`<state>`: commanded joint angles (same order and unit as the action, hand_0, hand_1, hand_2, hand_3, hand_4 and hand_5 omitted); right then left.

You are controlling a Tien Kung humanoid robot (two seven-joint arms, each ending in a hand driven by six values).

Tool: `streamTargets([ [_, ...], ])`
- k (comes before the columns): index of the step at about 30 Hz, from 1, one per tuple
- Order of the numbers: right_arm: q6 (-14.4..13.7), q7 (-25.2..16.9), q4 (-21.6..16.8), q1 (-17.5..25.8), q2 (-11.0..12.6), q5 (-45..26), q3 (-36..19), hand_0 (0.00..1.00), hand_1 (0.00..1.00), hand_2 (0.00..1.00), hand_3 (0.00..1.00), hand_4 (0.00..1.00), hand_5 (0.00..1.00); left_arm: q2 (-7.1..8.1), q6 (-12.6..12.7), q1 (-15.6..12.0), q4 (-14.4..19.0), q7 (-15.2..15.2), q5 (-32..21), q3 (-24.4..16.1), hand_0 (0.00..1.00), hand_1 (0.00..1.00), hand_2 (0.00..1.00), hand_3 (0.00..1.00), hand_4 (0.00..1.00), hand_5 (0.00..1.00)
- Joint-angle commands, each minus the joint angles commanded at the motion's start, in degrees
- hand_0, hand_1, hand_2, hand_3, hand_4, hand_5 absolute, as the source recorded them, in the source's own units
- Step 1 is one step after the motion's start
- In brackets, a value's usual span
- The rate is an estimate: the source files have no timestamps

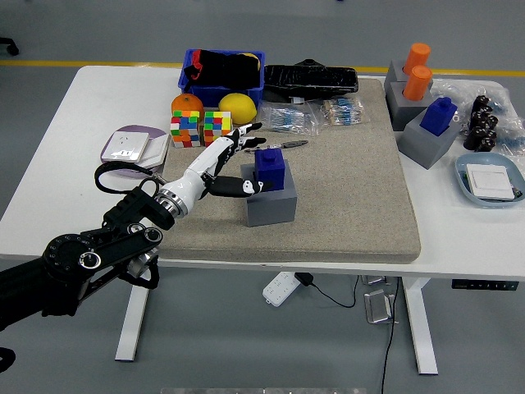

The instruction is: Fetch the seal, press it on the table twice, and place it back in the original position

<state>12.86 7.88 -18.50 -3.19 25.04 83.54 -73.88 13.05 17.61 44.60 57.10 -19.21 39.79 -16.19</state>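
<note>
While the blue seal (270,169) sat in its grey holder (268,205) mid-mat, left hand (225,164) was spread beside it, holding nothing; seal looked rigid, light, best pinched by its flat sides.

I have 1 arm in view: the left arm (90,258) enters from the lower left and extends up and right over the table. Its hand (223,168) is white with black fingertips, all fingers spread and extended, palm facing right, holding nothing.
</note>
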Motion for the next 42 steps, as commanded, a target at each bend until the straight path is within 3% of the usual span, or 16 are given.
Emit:
streamTargets([
  [9, 0.0, 0.0, 0.0, -0.2, 0.2, 0.0, 0.6, 0.819, 0.729, 0.725, 0.682, 0.776, 0.581, -1.36, 0.9, -0.3, -1.1, -0.2, -0.7, 0.0, 0.994, 0.862, 0.814, 0.968, 0.886, 0.002],
  [18, -0.1, -0.1, 0.0, -0.2, 0.3, 0.0, 0.8, 0.819, 0.729, 0.725, 0.682, 0.775, 0.581, -2.02, 1.7, -0.3, -2.3, -0.1, -1.3, 0.9, 0.985, 0.839, 0.794, 0.967, 0.855, 0.002],
  [19, -0.1, -0.1, 0.0, -0.2, 0.4, -0.1, 0.8, 0.818, 0.729, 0.725, 0.682, 0.776, 0.581, -2.07, 1.7, -0.3, -2.4, -0.1, -1.4, 0.9, 0.972, 0.811, 0.774, 0.963, 0.801, 0.002],
  [36, 0.0, -0.1, -0.1, -0.2, 0.4, -0.1, 1.1, 0.818, 0.729, 0.725, 0.682, 0.776, 0.581, -2.96, 3.4, -0.4, -3.4, -0.2, -1.1, 1.3, 0.936, 0.764, 0.747, 0.957, 0.745, 0.002],
  [37, 0.0, -0.1, -0.1, -0.2, 0.4, 0.0, 1.1, 0.818, 0.729, 0.725, 0.681, 0.776, 0.581, -2.99, 3.5, -0.4, -3.4, -0.3, -1.1, 1.3, 0.917, 0.701, 0.663, 0.949, 0.701, 0.002],
  [42, 0.0, -0.1, -0.1, -0.2, 0.5, 0.0, 1.0, 0.818, 0.729, 0.725, 0.681, 0.776, 0.581, -3.10, 3.8, -0.4, -3.5, -0.3, -0.9, 1.3, 0.917, 0.701, 0.663, 0.949, 0.701, 0.002],
])
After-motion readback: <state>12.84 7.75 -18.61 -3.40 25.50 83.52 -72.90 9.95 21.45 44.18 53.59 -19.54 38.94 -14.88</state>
